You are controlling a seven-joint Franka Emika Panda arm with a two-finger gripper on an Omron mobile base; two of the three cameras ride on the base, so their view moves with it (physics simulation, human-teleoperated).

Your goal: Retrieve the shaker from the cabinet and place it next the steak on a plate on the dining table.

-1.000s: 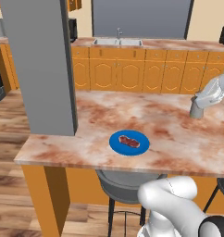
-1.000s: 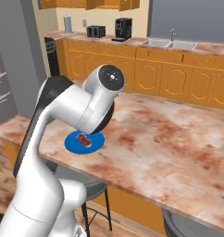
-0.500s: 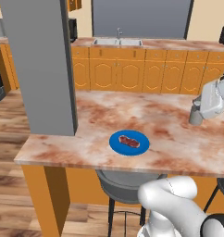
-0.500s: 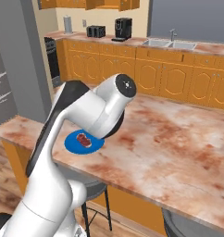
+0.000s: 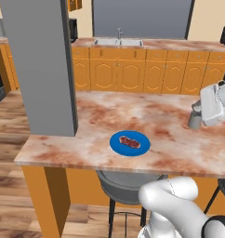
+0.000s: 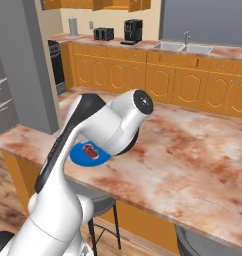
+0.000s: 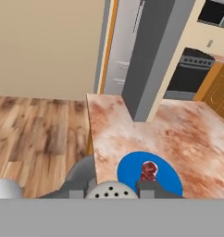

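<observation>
The blue plate [image 5: 129, 142] lies near the front edge of the marbled dining table [image 5: 165, 121] with the steak [image 5: 129, 141] on it. Far to its right, low over the table top, my gripper [image 5: 198, 112] is shut on the small grey shaker [image 5: 195, 122]. Whether the shaker touches the stone I cannot tell. In the hand view the shaker's perforated cap [image 7: 110, 190] sits between my dark fingertips [image 7: 148, 186], with the plate [image 7: 167, 178] and steak [image 7: 148, 171] beyond them. My arm partly covers the plate [image 6: 82, 157], but not the steak [image 6: 89, 150], in the right base view.
A wide grey pillar [image 5: 40, 65] stands on the table's left end. Grey stools [image 5: 126, 188] stand under the front edge. Behind runs an orange counter with a sink [image 5: 118, 42]; a toaster [image 6: 103, 33] and coffee machine [image 6: 133, 31] stand further left. Wall cabinets [image 6: 113, 4] hang above.
My hand has sunk a little toward the table top with the shaker still held. My elbow has swung to the right across the right base view.
</observation>
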